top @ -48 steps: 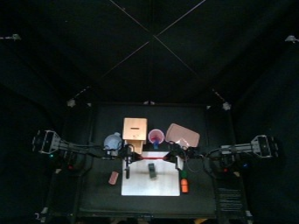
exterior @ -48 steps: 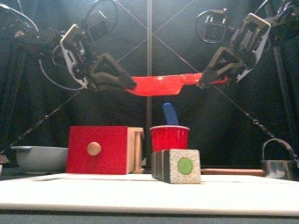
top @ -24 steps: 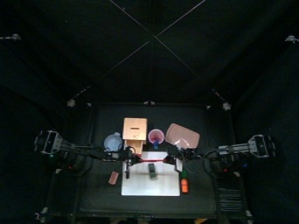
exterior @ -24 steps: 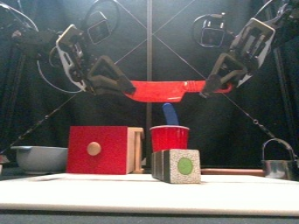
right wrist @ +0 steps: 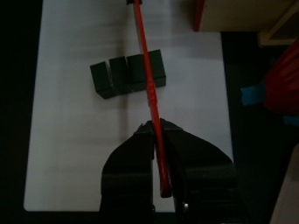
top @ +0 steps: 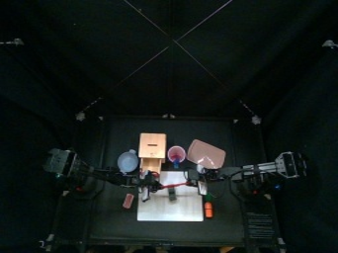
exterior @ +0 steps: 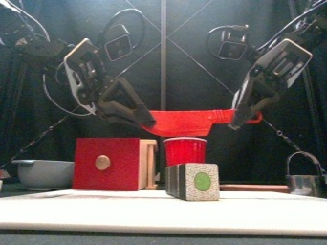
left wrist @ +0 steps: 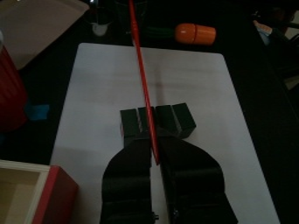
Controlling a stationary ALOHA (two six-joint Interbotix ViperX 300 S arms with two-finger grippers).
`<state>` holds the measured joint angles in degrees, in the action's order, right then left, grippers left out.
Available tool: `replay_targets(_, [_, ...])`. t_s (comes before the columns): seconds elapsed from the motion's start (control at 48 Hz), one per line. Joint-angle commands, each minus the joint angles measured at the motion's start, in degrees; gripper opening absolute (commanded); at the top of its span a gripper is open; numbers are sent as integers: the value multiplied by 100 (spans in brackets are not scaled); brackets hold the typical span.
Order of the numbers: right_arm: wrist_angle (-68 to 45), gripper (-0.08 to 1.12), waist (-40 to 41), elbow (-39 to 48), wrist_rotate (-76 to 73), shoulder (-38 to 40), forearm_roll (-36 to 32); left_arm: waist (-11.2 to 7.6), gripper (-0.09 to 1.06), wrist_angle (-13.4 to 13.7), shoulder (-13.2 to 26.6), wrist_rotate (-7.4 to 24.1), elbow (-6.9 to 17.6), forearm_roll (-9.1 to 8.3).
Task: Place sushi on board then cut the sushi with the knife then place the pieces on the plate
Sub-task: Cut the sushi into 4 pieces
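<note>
White cutting board nearest, along the table front. Sushi roll lies on it, near the middle. It is made of dark green blocks, and the end face toward the front is pale and speckled with a round green centre. Wrist views show about four blocks side by side, touching, not separated. An orange toy food lies just off the board's edge.

Red knife hangs level in the air above the roll, clear of it, blade edge down. It is carried at both ends. Left gripper has its jaws closed on one end and right gripper has its jaws closed on the other. Both wrist views show the knife edge-on as a thin red line crossing over the roll.

Behind the roll is the red cup. The wooden box with its red drawer front stands just left of it. Blue-grey bowl at far left, metal cutter at far right. Pink tray lies further back, right of the cup.

Change over the last second: the knife has come down with both grippers. It was well above the cup; now, seen from the front, its lower edge is just over the cup's rim. The blue knife in the cup is hidden behind it. Roll, board, box and bowl are unmoved.
</note>
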<state>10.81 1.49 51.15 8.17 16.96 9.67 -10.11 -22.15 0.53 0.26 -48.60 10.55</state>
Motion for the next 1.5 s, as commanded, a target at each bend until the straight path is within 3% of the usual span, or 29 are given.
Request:
replay_targets(0.021, [-18, 43, 149, -105, 9, -9, -123, -176, 35, -18, 97, 9, 229, 9])
replay_targets(0.458, [-18, 43, 149, -123, 9, -211, -431, -167, 35, 316, 510, 35, 457, 105])
replay_targets(0.667, [-18, 43, 88, -141, 9, -220, -422, -70, 35, 360, 527, 44, 422, 105])
replay_targets(0.938, [-18, 43, 79, -123, 0, -360, -369, 70, 35, 624, 422, 158, 439, 18])
replay_targets(1.5, [-18, 43, 26, -158, 0, -492, -167, -18, 35, 738, 281, 202, 448, 88])
